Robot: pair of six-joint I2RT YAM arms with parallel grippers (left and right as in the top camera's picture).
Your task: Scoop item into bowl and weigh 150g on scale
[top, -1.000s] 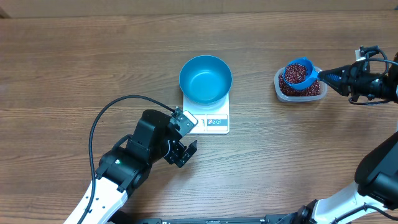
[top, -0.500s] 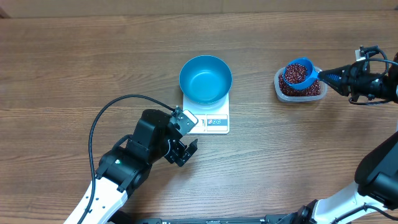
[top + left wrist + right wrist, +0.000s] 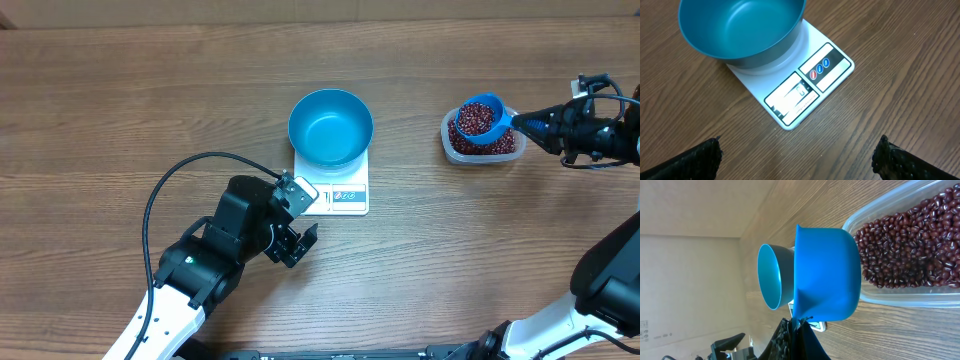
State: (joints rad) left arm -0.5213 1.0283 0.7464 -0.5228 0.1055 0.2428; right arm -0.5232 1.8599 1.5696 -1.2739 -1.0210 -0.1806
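Observation:
The bright blue bowl (image 3: 331, 126) stands empty on the white scale (image 3: 340, 196), whose display strip faces the front. Dark red-brown beans (image 3: 468, 140) fill a clear tub (image 3: 512, 150) at the right. My right gripper (image 3: 535, 124) is shut on the handle of a small blue scoop (image 3: 482, 115), which holds beans over the tub. The right wrist view shows the scoop (image 3: 827, 275) from behind, beans (image 3: 910, 245) beneath it and the bowl (image 3: 771, 277) beyond. My left gripper (image 3: 306, 214) hangs open just front-left of the scale. In its wrist view the fingers (image 3: 700, 157) spread wide over bare wood, with the bowl (image 3: 740, 30) and scale (image 3: 805, 85) ahead.
A black cable (image 3: 180, 175) loops from the left arm over the wooden table (image 3: 120, 90). The right arm's body (image 3: 610, 270) stands at the right edge.

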